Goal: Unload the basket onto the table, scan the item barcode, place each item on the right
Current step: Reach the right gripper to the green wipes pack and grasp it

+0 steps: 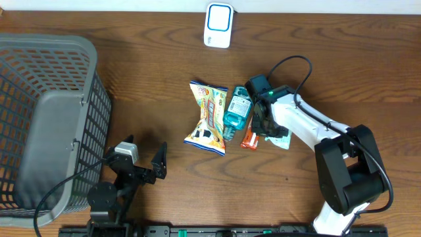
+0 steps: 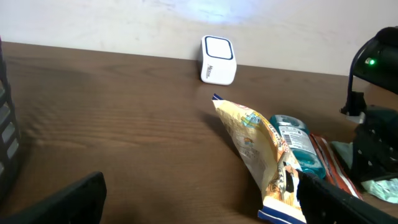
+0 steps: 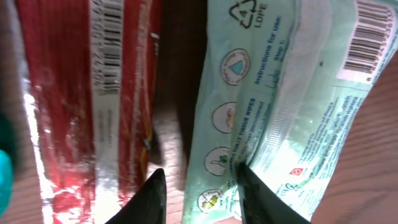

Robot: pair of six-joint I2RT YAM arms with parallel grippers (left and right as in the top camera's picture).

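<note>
The white scanner with a blue rim stands at the table's far edge. Mid-table lie a yellow snack bag, a teal bottle, a red packet and a pale green wipes pack with a barcode at its corner. My right gripper is down on these items, its fingers part open across the wipes pack's left edge. My left gripper hovers wide open near the front, holding nothing.
A large grey mesh basket fills the left side of the table. The right arm's cable loops above the items. The red packet lies just left of the pack edge.
</note>
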